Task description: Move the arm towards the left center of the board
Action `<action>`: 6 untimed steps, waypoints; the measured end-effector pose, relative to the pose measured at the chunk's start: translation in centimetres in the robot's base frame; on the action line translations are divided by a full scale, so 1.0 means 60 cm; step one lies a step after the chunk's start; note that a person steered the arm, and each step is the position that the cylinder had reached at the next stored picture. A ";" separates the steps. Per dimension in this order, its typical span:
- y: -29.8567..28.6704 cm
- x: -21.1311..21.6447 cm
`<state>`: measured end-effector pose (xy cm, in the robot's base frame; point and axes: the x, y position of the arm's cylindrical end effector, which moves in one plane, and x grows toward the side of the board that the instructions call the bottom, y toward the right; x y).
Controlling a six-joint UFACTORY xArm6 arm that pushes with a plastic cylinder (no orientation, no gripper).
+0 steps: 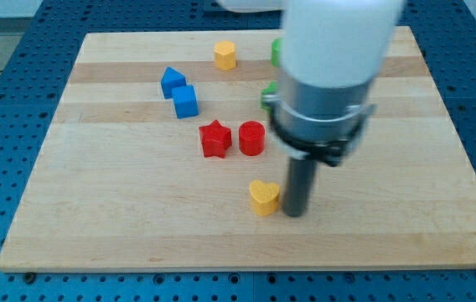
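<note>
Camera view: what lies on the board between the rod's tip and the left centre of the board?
In the camera view, the yellow heart block sits right beside my tip, on its left. Beyond it, bare board to the left centre.

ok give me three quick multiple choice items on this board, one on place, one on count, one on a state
1. Where is my tip relative to the yellow heart block?
A. at the view's right of it
B. at the view's top left of it
C. far off by the blue blocks

2. How many red blocks show?
A. one
B. two
C. four

3. How do the two blue blocks stand?
A. stacked
B. at opposite board edges
C. close together

Answers:
1. A, the rod ends just right of the heart.
2. B, a red star block and a red cylinder block.
3. C, the blue house-shaped block and blue cube block sit side by side.
</note>
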<state>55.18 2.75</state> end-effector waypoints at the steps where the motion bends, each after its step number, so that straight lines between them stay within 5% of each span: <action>1: -0.166 -0.014; 3: -0.301 -0.057; 6: -0.365 -0.407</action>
